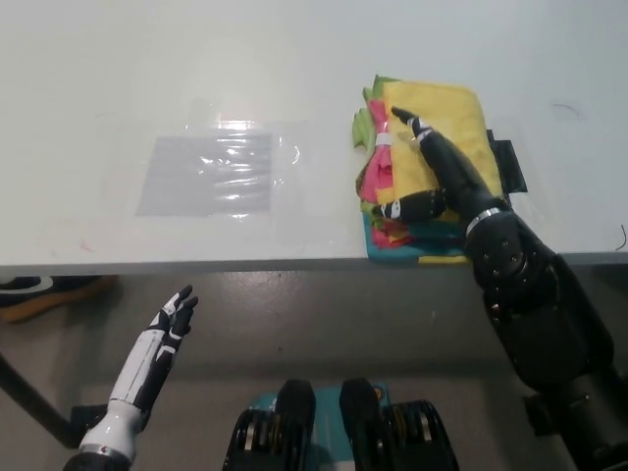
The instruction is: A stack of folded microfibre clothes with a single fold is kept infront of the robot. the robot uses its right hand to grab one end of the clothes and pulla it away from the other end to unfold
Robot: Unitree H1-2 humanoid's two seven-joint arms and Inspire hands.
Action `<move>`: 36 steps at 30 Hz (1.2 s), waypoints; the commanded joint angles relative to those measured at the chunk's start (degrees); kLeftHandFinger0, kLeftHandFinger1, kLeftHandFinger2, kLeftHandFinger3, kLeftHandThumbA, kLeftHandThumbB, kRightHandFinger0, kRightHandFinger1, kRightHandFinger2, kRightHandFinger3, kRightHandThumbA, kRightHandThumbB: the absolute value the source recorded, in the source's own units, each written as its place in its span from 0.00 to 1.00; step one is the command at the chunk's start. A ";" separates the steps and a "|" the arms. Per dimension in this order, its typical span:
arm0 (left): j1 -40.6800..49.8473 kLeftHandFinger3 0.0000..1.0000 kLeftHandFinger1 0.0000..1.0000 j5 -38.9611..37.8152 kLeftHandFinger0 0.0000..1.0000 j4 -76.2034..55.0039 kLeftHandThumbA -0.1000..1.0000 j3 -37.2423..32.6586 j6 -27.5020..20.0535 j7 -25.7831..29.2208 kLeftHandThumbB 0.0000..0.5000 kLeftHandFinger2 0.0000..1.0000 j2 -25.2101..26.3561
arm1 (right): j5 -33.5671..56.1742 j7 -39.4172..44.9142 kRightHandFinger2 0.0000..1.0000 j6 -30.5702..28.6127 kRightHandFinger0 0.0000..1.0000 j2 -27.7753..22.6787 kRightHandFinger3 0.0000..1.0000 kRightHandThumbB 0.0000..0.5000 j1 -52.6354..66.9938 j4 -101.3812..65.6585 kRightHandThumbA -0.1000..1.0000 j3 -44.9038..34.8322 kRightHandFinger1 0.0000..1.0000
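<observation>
Head view: nearest us, our white left hand [165, 334] hangs idle at lower left, below the table edge, fingers spread and holding nothing. Our black right arm comes up from the bottom right, and our right hand [432, 172] lies on top of the stack of folded cloths [424, 172], fingers extended over the yellow top cloth [446, 118], thumb down against the stack's front left side; we see no closed grip on any cloth. The stack sits at the near edge of the white table [196, 59], right of centre, with pink, green and teal layers showing underneath. Well left lies a clear plastic sheet [208, 175], flat on the table.
</observation>
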 commanded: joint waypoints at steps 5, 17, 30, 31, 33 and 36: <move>-2.24 1.00 1.00 0.36 1.00 0.34 0.99 -0.52 -2.77 -0.79 0.28 1.00 1.53 | 3.71 0.67 1.00 -0.88 1.00 0.97 1.00 0.85 -2.60 6.79 1.00 -1.37 1.00; -3.70 1.00 1.00 -0.22 1.00 1.23 0.97 -0.48 -2.64 -0.96 0.18 1.00 1.65 | 5.67 -11.15 0.45 -8.91 0.00 3.22 0.36 0.35 -5.72 21.77 0.16 -6.24 0.21; -3.98 1.00 1.00 -0.46 0.99 2.17 0.92 -1.15 -4.36 -1.61 0.07 1.00 2.20 | 7.55 -18.18 0.67 -17.62 0.14 3.80 0.51 0.29 -5.28 23.09 0.16 -9.62 0.48; -3.88 1.00 1.00 -0.67 0.95 2.31 0.91 -1.05 -4.59 -1.65 0.06 1.00 2.20 | 7.95 -18.07 0.65 -17.68 0.13 3.78 0.48 0.29 -5.14 22.82 0.16 -9.78 0.47; -3.82 1.00 1.00 -1.22 0.92 2.11 0.88 -0.95 -4.08 -2.08 0.03 1.00 2.19 | 9.04 -18.03 0.61 -17.62 0.15 3.62 0.42 0.32 -4.98 22.27 0.15 -10.58 0.47; -3.88 1.00 0.98 -1.07 0.90 2.13 0.85 -1.08 -4.27 -2.49 0.03 1.00 2.41 | 9.85 -20.35 0.56 -18.64 0.10 3.50 0.36 0.33 -4.29 20.53 0.20 -12.14 0.41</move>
